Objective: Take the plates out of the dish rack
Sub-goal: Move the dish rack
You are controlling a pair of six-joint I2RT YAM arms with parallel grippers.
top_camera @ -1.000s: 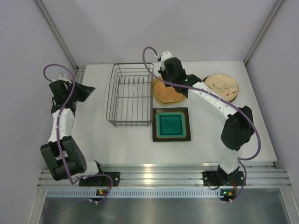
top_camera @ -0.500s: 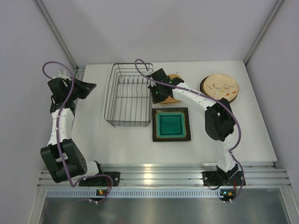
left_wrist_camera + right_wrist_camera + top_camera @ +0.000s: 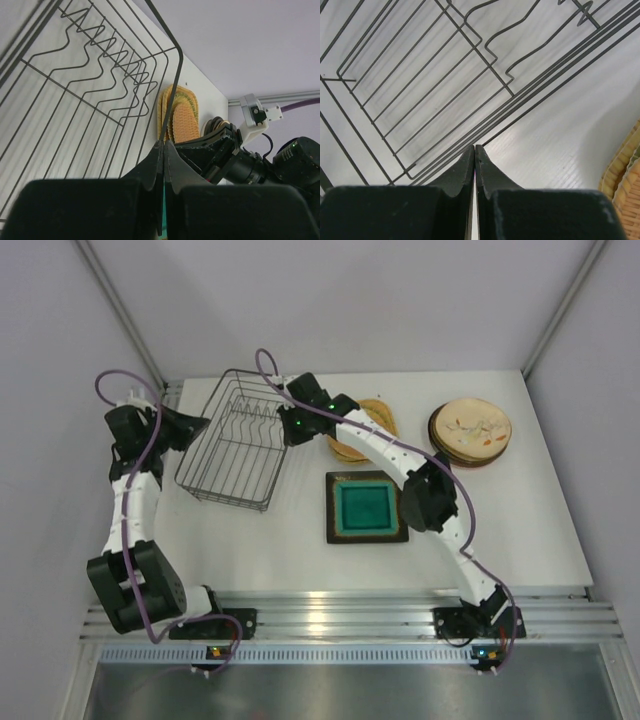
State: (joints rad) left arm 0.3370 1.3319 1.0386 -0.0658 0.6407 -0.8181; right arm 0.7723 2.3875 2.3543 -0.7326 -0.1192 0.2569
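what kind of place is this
Probably a robot lab cell, not a kitchen: white table boxed in by plain walls, two arms bolted to a metal rail, rack and plates laid out.

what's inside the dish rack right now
The dish rack holds only its upright divider prongs; the plates lie outside on the table. From above, the right arm covers its far right corner, hiding that bit.

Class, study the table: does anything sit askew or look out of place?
Yes: the dish rack sits twisted, its sides out of line with the table edges, and it is empty. The right pincer, shut, is at its right rim. The plates lie flat beside it.
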